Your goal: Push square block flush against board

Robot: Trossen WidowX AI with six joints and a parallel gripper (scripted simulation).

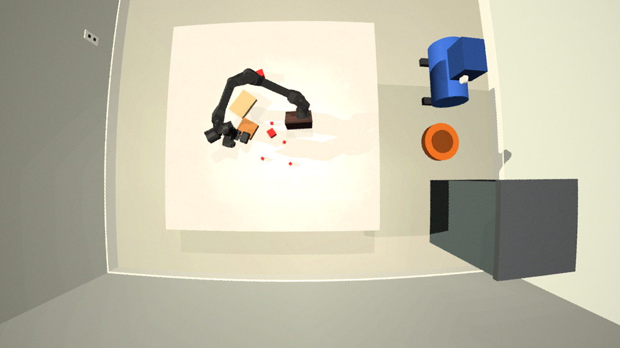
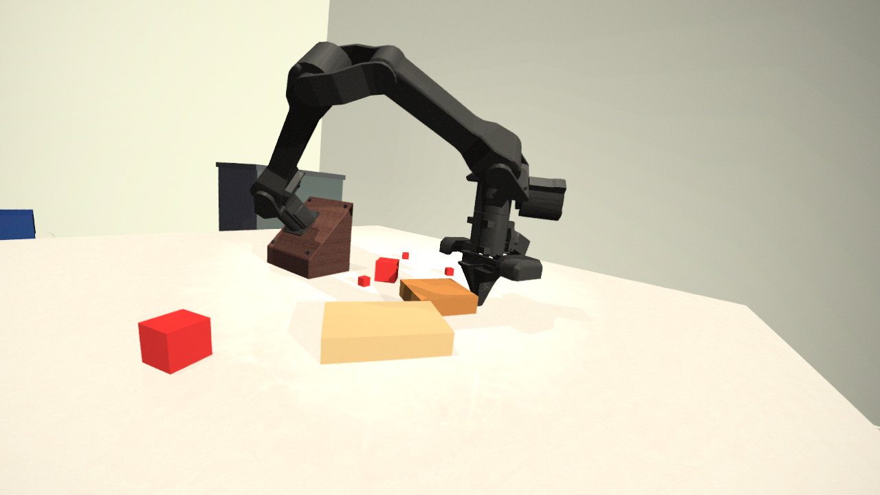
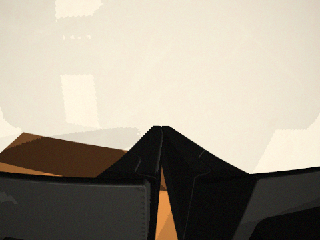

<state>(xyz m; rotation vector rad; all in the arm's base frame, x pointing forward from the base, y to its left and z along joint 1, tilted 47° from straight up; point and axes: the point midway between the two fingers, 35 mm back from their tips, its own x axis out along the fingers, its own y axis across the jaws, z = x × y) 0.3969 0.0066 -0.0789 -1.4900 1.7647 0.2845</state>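
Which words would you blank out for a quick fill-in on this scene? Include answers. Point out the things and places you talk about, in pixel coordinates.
1. The square block (image 1: 248, 127) (image 2: 447, 295) (image 3: 50, 155) is colored ____.
2. The gripper (image 1: 235, 137) (image 2: 480, 302) (image 3: 160, 135) is at the block, its fingers ____.
3. The arm's wooden base (image 1: 298, 123) (image 2: 328, 246) is dark ____.
4. The largest item in red is shaped like a ____.

Missing words: orange; shut; brown; cube.

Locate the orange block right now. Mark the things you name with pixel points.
Top view: left of centre on the table, the orange block (image 1: 248, 127) (image 2: 444, 295) sits between the tan board (image 1: 243, 103) (image 2: 381, 320) and the closed pincer (image 2: 481, 302) (image 3: 160, 135).
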